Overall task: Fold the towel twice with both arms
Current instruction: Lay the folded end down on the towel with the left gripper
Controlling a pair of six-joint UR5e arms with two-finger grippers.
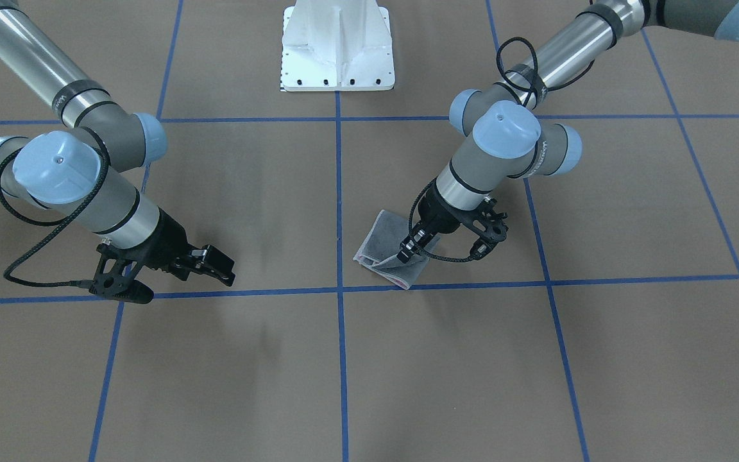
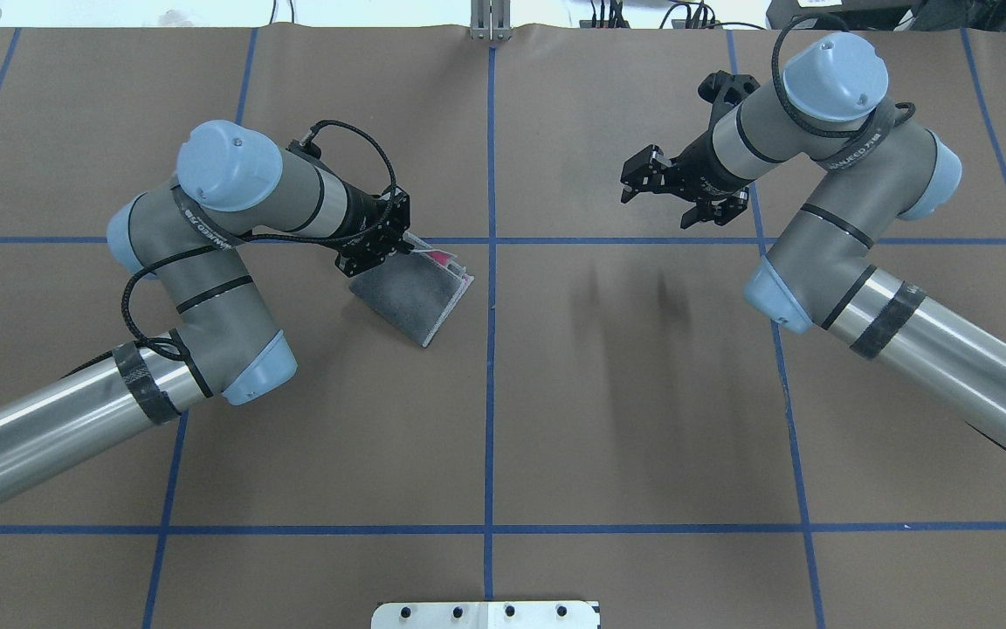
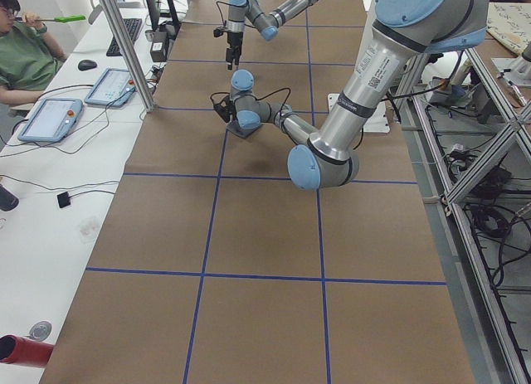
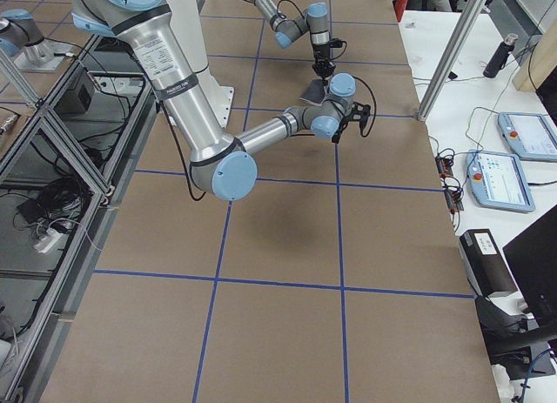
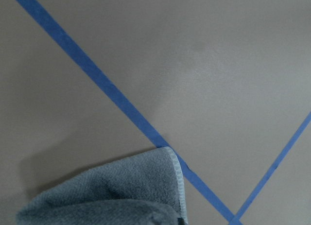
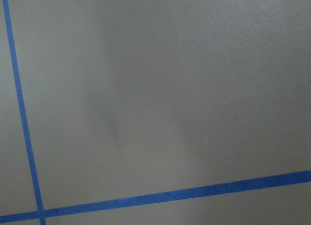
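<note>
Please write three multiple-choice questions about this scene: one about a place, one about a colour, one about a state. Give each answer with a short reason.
1. In the overhead view, where does the small square terry towel lie?
A. left of the middle blue tape line
B. right of it
C. straight across it

2. Which colour covers most of its visible face?
A. pink
B. dark grey
C. white

3. How is the black two-finger right gripper?
A. open, above the brown table
B. shut on the towel
C. pressing the towel flat

Answers:
1 A, it lies at the black two-finger left gripper, which pinches its corner.
2 B, pink shows only at one edge.
3 A, its fingers are spread, far from the towel.
</note>
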